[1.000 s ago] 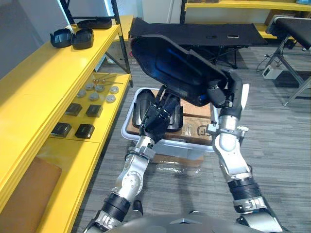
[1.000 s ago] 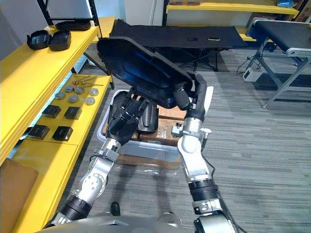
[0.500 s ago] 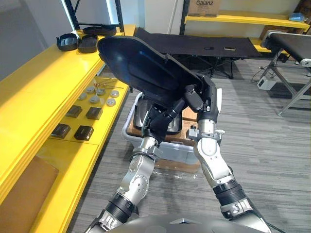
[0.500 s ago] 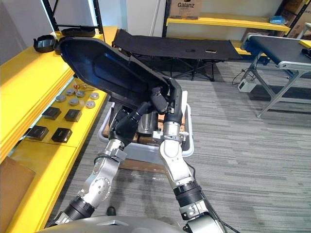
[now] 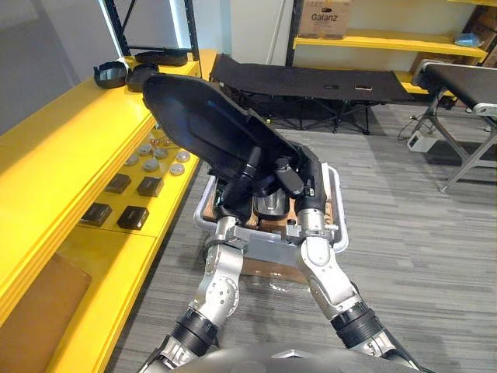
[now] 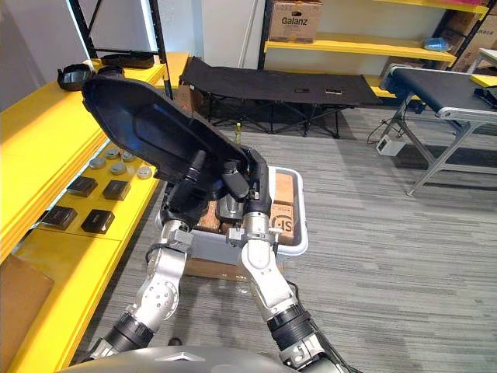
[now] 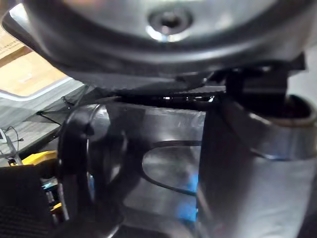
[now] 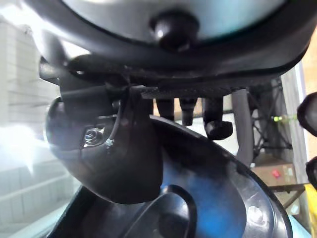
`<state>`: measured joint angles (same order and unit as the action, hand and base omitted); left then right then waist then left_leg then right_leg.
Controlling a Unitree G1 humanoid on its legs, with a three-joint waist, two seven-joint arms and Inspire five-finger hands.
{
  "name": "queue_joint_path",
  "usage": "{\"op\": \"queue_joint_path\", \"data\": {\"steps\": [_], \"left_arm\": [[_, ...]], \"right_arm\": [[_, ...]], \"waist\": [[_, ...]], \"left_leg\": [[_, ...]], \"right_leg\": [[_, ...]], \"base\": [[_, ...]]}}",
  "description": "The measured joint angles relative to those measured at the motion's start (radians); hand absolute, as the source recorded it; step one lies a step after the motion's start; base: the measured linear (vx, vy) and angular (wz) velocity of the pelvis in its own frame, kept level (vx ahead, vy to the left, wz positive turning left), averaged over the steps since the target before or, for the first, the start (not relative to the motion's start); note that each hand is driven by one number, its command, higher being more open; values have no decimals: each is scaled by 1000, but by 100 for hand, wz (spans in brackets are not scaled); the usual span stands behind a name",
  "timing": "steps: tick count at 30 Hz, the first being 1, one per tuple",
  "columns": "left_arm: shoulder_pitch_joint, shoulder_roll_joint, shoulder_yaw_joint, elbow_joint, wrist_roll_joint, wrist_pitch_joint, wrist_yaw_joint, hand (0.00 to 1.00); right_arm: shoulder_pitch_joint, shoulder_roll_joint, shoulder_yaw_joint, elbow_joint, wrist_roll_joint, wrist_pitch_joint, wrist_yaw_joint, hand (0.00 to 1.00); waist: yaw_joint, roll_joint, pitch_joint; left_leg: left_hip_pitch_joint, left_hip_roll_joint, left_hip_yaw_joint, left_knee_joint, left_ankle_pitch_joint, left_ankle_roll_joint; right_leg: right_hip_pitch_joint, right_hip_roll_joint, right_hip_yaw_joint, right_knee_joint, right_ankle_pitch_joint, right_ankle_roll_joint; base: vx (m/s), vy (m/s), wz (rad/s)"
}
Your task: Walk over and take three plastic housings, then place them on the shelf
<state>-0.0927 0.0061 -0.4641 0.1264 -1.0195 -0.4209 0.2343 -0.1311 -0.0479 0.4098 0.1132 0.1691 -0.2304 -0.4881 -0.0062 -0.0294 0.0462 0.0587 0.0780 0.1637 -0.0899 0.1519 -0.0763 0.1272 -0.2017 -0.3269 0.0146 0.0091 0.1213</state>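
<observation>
I hold a large black plastic housing [image 5: 198,124] tilted up above a white bin [image 5: 337,230], its far end reaching over the yellow shelf [image 5: 54,155]. My right hand [image 5: 301,176] is shut on the housing's near edge, the thumb [image 8: 115,163] pressed on its inner face [image 8: 218,198]. Just to the left, my left hand [image 5: 233,186] is open below the same end, and the housing's glossy wall [image 7: 173,168] lies close against it. Another dark housing [image 5: 270,205] lies in the bin. Two small black housings [image 5: 124,74] sit at the shelf's far end.
On the shelf's lower level lie small black boxes [image 5: 133,216] and several metal discs [image 5: 159,154]. A black folding cot [image 5: 311,78] stands behind the bin. A conveyor table [image 5: 466,78] is at the right, with grey floor between.
The housing has swung left toward the shelf. My left hand stayed open below the housing's near end. The view has shifted as well.
</observation>
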Motion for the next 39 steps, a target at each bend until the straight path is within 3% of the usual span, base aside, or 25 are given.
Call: {"op": "queue_joint_path", "data": {"steps": [1, 2, 10, 14, 21, 22, 31, 39], "left_arm": [[0, 0, 3, 0, -2, -5, 6, 100], [0, -1, 7, 0, -4, -15, 17, 0], [0, -7, 44, 2, -30, -10, 17, 0], [-1, -7, 36, 3, 8, 35, -24, 0], [-70, -3, 23, 93, 5, 24, -27, 0], [-70, -3, 23, 93, 5, 23, -27, 0], [-71, 6, 25, 98, 95, -17, 42, 0], [-46, 0, 111, 56, 483, 29, 234, 0]], "right_arm": [[1, 3, 2, 4, 1, 0, 0, 0], [3, 7, 6, 6, 1, 0, -1, 0], [33, 8, 31, 6, 2, 0, -1, 0], [41, 7, 30, 6, 4, -2, -2, 0], [79, -25, 48, 1, 4, -50, -4, 0], [79, -26, 52, 1, 4, -49, -4, 100], [82, -29, 81, 1, 3, -30, 27, 100], [135, -30, 39, 1, 65, -11, 145, 100]], "waist": [[0, 0, 0], [0, 0, 0], [1, -24, -17], [0, -27, -18], [-7, -29, -19], [-8, -30, -19], [-11, -38, -20], [-24, -35, -18]], "left_leg": [[0, 0, 0, 0, 0, 0], [0, 0, 0, 0, 1, 1], [-1, 0, -4, 0, 1, 1], [-1, 0, -5, 0, 1, 1], [-9, 8, -9, 0, -5, -5], [-11, 8, -9, 0, -5, -5], [-14, 7, -4, 1, -5, -5], [-13, 9, 3, 0, -12, -13]], "right_leg": [[0, 0, 0, 0, 0, 0], [0, 0, 0, 0, 1, -1], [0, 0, -2, 0, 0, -3], [0, -1, -2, 0, 1, -4], [12, 4, 1, -27, 15, -4], [14, 5, 1, -31, 19, -4], [16, 15, 1, -47, 26, -8], [2, 14, 3, -33, 18, -16]], "base": [[0, 0, 0], [0, 0, 0], [0, 0, 0], [0, 0, 0], [0, 0, 0], [0, 0, 0], [0, 0, 0], [-7, 1, -2]]}}
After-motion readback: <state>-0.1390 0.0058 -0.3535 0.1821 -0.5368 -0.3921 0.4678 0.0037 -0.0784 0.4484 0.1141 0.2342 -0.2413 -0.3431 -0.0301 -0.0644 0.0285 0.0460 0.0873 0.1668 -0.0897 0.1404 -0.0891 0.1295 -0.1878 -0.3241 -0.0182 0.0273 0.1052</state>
